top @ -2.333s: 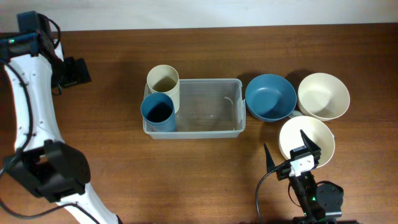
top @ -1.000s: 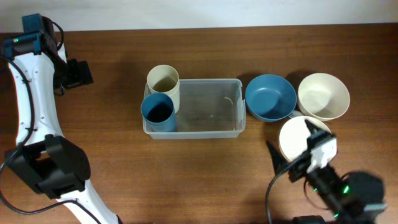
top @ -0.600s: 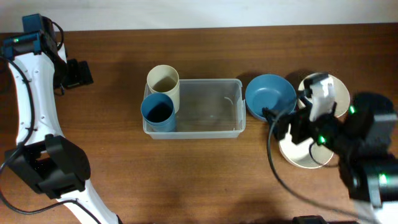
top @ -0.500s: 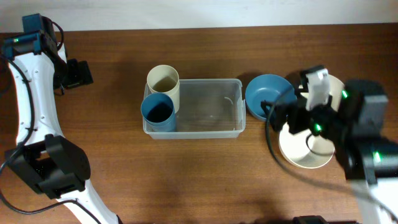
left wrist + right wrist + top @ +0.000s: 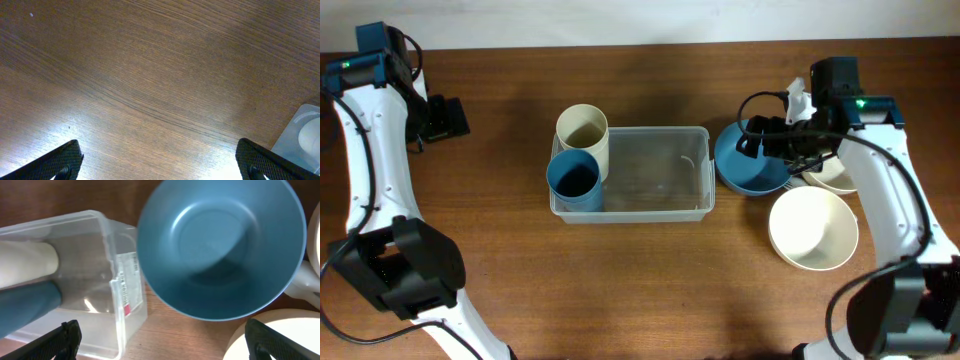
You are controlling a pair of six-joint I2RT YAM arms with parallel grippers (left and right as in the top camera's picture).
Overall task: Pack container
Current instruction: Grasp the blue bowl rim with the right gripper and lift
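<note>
Container in the middle of the table, long sides parallel to the far edge; clear plastic, rectangular, rounded corners, mostly bare inside. Upright in its left end: cream cup at the far corner, blue cup at the near corner, touching each other. Seen also from the right wrist, with container wall and a label on its right end, both cups showing through the open top.

Just off the container's right end, toward the right edge: blue bowl, upright, touching or nearly touching the rim, cannot tell which. Nearer the front edge, cream bowl, upright. Behind it, second cream bowl, largely hidden by the right arm.

Right gripper poised above the blue bowl, fingers spread wide, grasping nothing; in the wrist view, right gripper with tips at the lower corners.

Left gripper near the far left corner, well apart from the container, released, over bare wood; left gripper likewise spread in its own view.
</note>
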